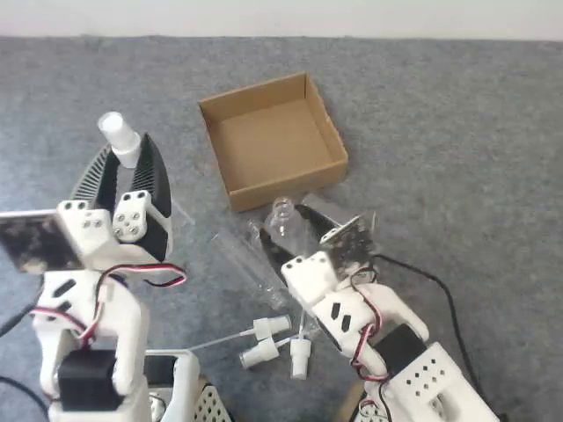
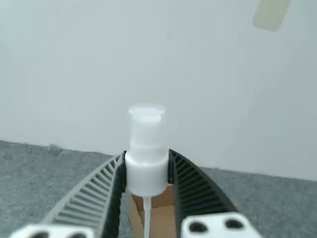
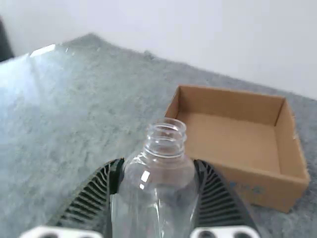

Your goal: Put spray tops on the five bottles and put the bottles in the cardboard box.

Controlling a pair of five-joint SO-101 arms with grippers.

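My left gripper point(image 1: 130, 167) is raised at the left and shut on a white spray top point(image 1: 120, 138), whose head stands above the fingers point(image 2: 146, 148) and whose thin tube hangs down between them. My right gripper point(image 1: 293, 230) is shut on a clear, uncapped bottle point(image 3: 157, 183) held with its open neck point(image 1: 282, 210) up, just in front of the cardboard box point(image 1: 274, 141). The box point(image 3: 233, 144) is open with nothing in it. Three more spray tops point(image 1: 274, 343) lie on the carpet between the arms. Another clear bottle point(image 1: 246, 255) lies flat left of the right gripper.
Grey carpet point(image 1: 457, 132) covers the table. The two arm bases point(image 1: 88, 369) stand at the near edge, with a black cable point(image 1: 440, 299) running by the right arm. A pale wall point(image 2: 198, 74) rises behind the table.
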